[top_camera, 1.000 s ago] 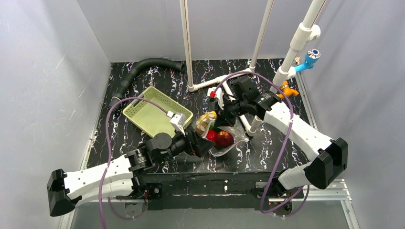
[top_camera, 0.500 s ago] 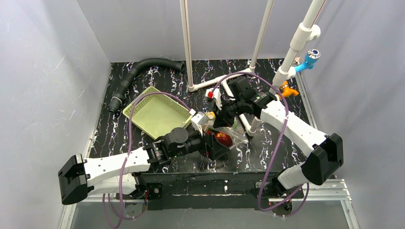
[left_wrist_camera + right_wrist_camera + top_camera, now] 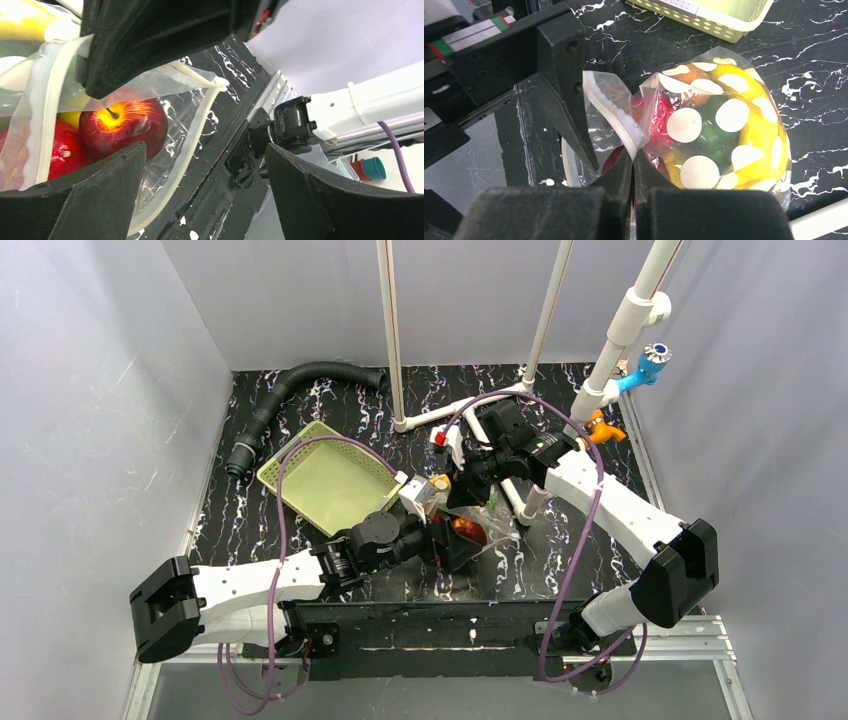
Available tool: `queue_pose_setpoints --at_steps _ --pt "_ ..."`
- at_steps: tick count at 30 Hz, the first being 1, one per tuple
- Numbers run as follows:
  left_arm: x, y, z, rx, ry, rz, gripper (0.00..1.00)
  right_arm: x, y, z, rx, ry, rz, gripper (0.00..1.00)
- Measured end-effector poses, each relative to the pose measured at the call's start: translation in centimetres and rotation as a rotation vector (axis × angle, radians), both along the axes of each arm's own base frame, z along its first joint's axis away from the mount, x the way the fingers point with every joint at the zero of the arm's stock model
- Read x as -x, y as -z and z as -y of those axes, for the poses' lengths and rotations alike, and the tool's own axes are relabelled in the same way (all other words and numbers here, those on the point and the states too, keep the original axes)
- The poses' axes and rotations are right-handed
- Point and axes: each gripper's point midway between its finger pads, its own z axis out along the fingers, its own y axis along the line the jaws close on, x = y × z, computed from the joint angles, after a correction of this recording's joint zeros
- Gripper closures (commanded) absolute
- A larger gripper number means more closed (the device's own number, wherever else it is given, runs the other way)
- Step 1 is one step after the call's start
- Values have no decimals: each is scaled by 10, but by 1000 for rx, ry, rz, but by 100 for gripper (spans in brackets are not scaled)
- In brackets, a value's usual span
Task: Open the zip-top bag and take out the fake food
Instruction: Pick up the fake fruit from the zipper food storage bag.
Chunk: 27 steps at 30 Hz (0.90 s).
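1. Two arms worked over the black marbled table (image 3: 330, 410). The left arm (image 3: 250, 585) reached in from the near left and the right arm (image 3: 620, 505) from the near right, and they met near the table's middle.
2. We noted the pale green basket (image 3: 330, 485) lying left of centre, set at an angle, just beside the left wrist.
3. We found the zip-top bag (image 3: 734, 115) on the table between the basket and the right arm's wrist, near the basket's corner. Its mouth gaped open, and in the left wrist view the zip strip bowed into a loop.
4. Right gripper (image 3: 634, 160): the jaws were pressed together, pinching the bag's plastic at one lip of the mouth, and that lip stood raised.
5. Left gripper (image 3: 204, 150): the jaws were spread wide at the bag's mouth and gripped nothing. One finger (image 3: 90, 200) lay in front of the opening and the other over the table's near edge. We could not tell whether either touched the plastic.
6. Fake food (image 3: 465, 528): every piece we saw was inside the bag. A dark red apple (image 3: 125, 125) sat nearest the mouth with a bright red piece (image 3: 60, 150) touching it. A yellow banana (image 3: 759, 130), a green piece (image 3: 709, 135) and an orange piece (image 3: 689, 72) lay deeper, behind the off-white dots.
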Motion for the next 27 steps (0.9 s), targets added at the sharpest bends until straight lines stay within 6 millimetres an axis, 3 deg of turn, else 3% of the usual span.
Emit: queue_pose_setpoints --at_steps 12,27 --pt "-19 6 -6 -18 -114 3 19 1 0 0 -3 -2 -2 99" --pt "-39 44 -18 -150 -254 -35 14 5 0 -4 -2 -16 -5 99"
